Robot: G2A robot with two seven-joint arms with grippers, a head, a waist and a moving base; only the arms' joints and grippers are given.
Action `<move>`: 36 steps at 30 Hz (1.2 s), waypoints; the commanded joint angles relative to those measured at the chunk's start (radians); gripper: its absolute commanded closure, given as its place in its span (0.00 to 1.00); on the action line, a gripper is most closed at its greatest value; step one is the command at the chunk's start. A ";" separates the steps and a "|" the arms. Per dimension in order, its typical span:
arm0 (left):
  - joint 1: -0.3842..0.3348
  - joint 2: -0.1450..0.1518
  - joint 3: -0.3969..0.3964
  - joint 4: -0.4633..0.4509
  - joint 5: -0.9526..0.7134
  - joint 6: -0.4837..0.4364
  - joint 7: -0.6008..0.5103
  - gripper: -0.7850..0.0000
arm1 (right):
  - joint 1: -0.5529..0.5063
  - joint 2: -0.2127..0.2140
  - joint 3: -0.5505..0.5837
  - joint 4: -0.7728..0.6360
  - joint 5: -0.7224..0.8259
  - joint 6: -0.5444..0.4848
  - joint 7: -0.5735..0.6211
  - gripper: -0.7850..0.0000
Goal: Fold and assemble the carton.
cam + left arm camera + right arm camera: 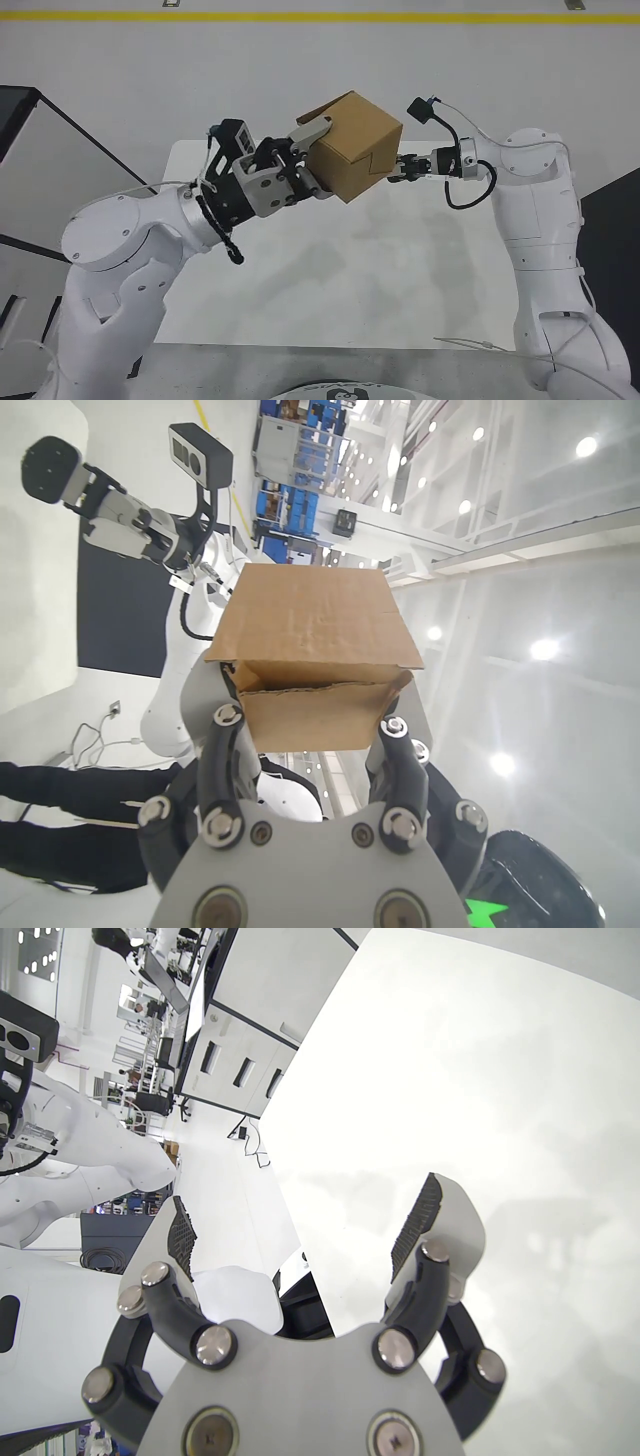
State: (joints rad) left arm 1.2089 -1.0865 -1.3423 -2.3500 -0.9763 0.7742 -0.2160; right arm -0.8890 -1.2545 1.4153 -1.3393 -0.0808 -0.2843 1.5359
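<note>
Above the far half of the bench (330, 290), the carton (355, 140) hangs off the surface. It is a brown cardboard box, tilted so that one corner points down. The left gripper (312, 160) has it from the left side. Its jaws are clamped on the carton, one pale finger lying over the upper face and the other against the lower left face. In the left wrist view the jaws straddle a short panel (312, 720) with a ragged top edge. A broad panel (310, 620) stretches away beyond it. Between the two a dark gap shows the inside, so this end is not shut flat.

The right gripper (402, 167) sits just beside the carton's right-hand edge in the top view; whether it touches cannot be told there. In the left wrist view it stands apart from the carton, off to one side. In its own wrist view its jaws are spread wide, and the white bench shows between the ribbed pads (415, 1223), with its straight edge running past.

There is air between the carton's low corner and the bench. Beyond the bench's far edge lies pale floor with a yellow line (320, 16). A black frame (60, 120) stands off the bench's left corner.
</note>
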 commanded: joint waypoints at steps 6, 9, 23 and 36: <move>0.005 0.000 -0.001 0.000 0.000 -0.004 -0.002 1.00 | 0.000 0.000 0.000 0.000 0.000 0.000 0.000 0.00; -0.006 0.001 0.004 0.000 0.021 -0.008 -0.011 1.00 | 0.000 0.000 0.000 0.000 0.000 0.000 0.000 0.00; -0.316 0.056 0.118 0.000 0.374 0.238 -0.104 1.00 | 0.000 0.000 0.000 0.000 0.000 0.000 0.000 0.00; -0.318 0.069 0.140 0.000 0.440 0.219 -0.108 1.00 | 0.000 0.000 0.000 0.000 0.000 0.000 0.000 0.00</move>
State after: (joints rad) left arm 0.8908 -1.0185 -1.2075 -2.3500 -0.5506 1.0003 -0.3207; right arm -0.8890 -1.2546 1.4153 -1.3393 -0.0808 -0.2843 1.5359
